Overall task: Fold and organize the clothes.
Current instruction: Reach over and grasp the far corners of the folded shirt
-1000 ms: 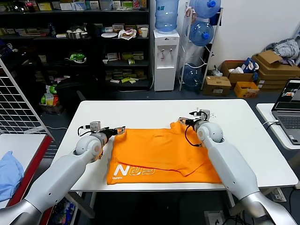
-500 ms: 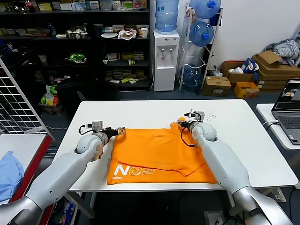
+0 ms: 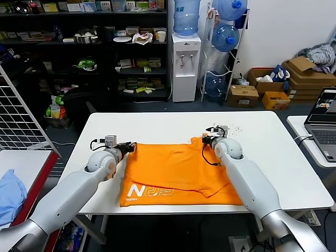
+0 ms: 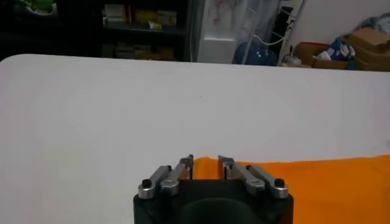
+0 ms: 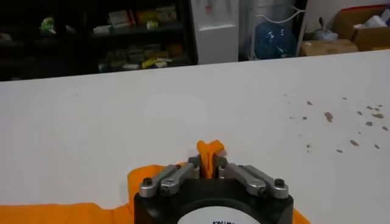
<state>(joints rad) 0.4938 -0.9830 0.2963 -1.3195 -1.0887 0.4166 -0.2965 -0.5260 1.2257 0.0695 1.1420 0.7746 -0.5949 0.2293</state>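
I see the orange T-shirt (image 3: 178,170) lying partly folded on the white table (image 3: 157,126), white lettering along its near edge, toward my left.

Right gripper (image 5: 207,159): at the shirt's far right corner. In the right wrist view its fingers (image 5: 196,163) are pressed together on a small tuft of orange fabric that sticks up between the tips. Pinch confirmed there.

Left gripper (image 4: 206,161): at the shirt's far left corner, low over the table. In the left wrist view its fingers (image 4: 186,162) stand narrowly apart, with the shirt's orange edge just beyond and between the tips. I cannot tell from this angle whether fabric is actually caught; the wrist body hides the contact.

Both arms reach in from the near side, one at each far corner, well apart.

Light blue cloth (image 3: 10,194) sits on the side table to my left.
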